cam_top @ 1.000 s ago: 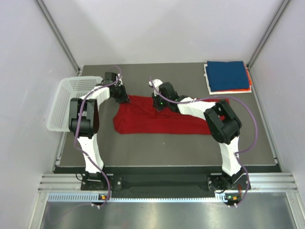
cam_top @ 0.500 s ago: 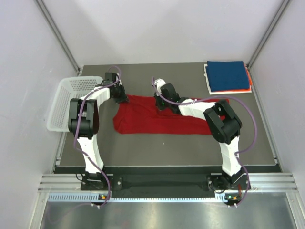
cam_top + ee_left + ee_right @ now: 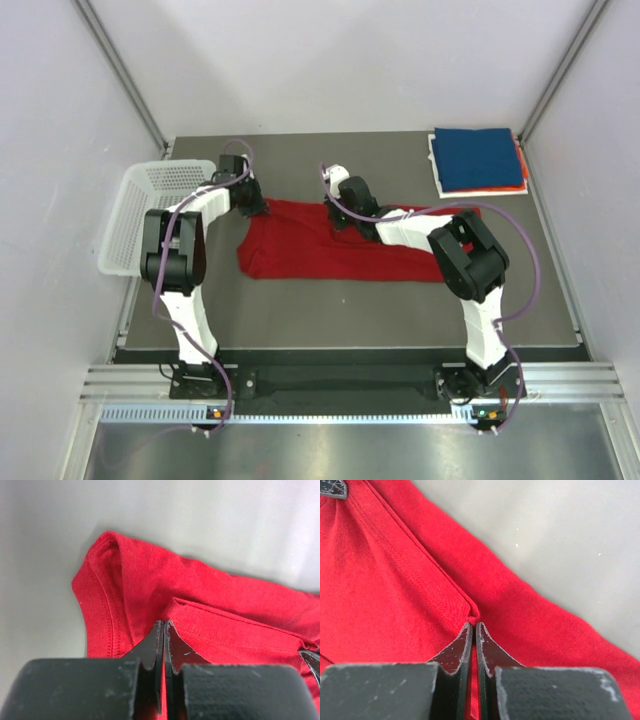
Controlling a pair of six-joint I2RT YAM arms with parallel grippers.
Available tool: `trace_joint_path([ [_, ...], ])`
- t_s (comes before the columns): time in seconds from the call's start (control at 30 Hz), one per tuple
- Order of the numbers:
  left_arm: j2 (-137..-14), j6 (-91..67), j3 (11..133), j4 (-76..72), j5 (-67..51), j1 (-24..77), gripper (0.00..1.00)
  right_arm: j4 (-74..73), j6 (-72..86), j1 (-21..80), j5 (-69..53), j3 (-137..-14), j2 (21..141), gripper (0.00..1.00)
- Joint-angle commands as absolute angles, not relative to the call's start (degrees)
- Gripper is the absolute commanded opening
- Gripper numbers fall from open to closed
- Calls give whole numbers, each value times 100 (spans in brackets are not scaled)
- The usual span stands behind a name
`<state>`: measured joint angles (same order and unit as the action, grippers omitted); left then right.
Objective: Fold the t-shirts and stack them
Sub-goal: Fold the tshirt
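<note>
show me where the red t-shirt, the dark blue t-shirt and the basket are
red t-shirt (image 3: 310, 252), top external view, middle of the spread cloth
dark blue t-shirt (image 3: 478, 158), top external view, centre of its top face
basket (image 3: 128, 225), top external view, bare mesh

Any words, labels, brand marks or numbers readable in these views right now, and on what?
None can be read. The red t-shirt shows only plain cloth and stitching in both wrist views, with no print or legible tag. The folded stack and the basket carry no visible markings from the top view.
</note>
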<state>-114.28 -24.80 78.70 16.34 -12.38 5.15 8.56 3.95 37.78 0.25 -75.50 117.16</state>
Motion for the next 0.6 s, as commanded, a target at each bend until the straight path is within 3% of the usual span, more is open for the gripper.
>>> trace_joint_path([
  [0.0, -10934, -2610, 7673, 1073, -1090, 527, 0, 1327, 255, 3718, 141, -7717, 11496, 1],
  [0.17, -10767, -2812, 7383, 791, -862, 536, 0, 1389, 264, 3718, 167, -7734, 11522, 6],
  [0.23, -10802, -2874, 7444, 843, -774, 536, 6, 1354, 264, 3718, 184, -7769, 11557, 8],
  [0.27, -10837, -2909, 7479, 1009, -686, 536, 9, 1267, 264, 3718, 202, -7796, 11575, 12],
  [0.3, -10837, -2944, 7497, 1046, -677, 536, 23, 1213, 281, 3709, 272, -7831, 11566, 16],
  [0.37, -10741, -2979, 7549, 1185, -563, 536, 34, 1030, 316, 3718, 342, -7892, 11496, 34],
  [0.43, -10609, -2979, 7637, 1344, -440, 536, 41, 810, 413, 3718, 570, -7936, 11374, 44],
  [0.57, -10162, -2918, 7962, 2335, -53, 597, 43, 46, 694, 3709, 1063, -7936, 10795, 51],
])
